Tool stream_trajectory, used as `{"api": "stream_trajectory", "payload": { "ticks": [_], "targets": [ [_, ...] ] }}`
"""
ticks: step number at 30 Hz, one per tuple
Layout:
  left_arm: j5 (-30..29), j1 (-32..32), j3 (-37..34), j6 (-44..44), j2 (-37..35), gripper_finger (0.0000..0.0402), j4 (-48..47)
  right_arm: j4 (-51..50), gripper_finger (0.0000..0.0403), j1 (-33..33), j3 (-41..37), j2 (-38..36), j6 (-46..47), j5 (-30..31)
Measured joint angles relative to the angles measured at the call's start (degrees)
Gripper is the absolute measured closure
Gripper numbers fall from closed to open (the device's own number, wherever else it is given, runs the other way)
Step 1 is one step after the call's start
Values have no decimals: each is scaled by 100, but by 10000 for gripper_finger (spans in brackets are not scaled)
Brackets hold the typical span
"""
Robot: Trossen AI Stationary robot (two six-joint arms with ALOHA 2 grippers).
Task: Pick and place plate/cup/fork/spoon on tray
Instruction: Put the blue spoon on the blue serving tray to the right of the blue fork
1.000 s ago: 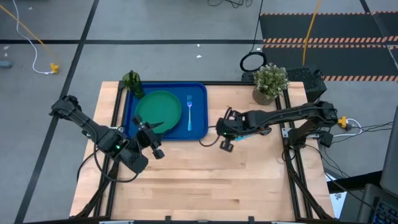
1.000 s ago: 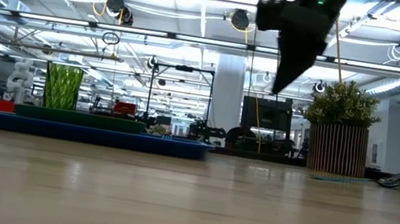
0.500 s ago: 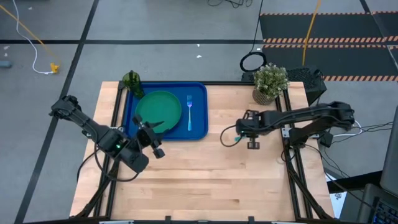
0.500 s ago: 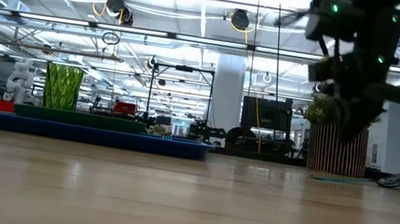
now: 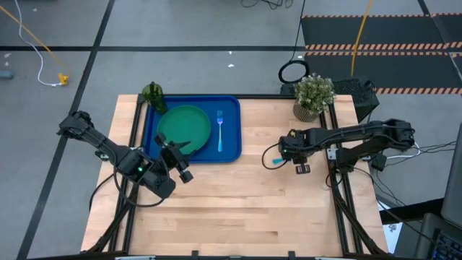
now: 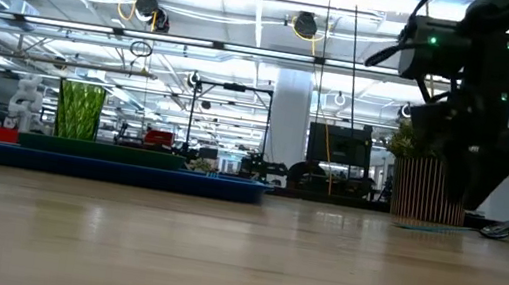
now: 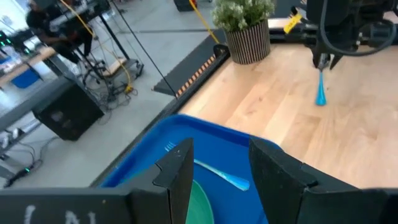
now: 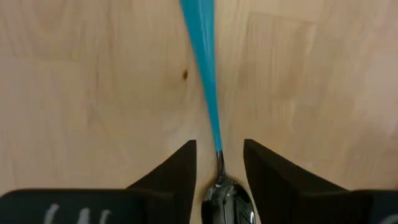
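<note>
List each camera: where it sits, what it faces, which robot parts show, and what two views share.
High: overhead, facing down; both arms, bright-blue rectangular plastic tray.
Low: table height, facing the room; right arm and a bit of the left arm.
Left wrist: faces across the tray; left gripper open.
Right wrist: faces down at the blue-handled spoon between the right gripper fingers.
Shared: both wrist views show the spoon.

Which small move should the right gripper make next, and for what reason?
Probably it should lower a little and close. In the right wrist view the spoon lies on the bare table between the open fingers of the right gripper, not yet gripped. The plate, fork and cup already sit on the tray.
</note>
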Motion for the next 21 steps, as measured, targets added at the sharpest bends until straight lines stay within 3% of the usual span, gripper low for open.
{"api": "stream_trajectory", "payload": {
  "ticks": [12, 21],
  "targets": [
    [348, -11, -152, -741, 0, 245, 20, -45, 259, -4, -18, 693, -63, 47],
    [349, -11, -152, -969, 0, 245, 324, -20, 270, 2, 7, 1421, -229, 680]
  ]
}}
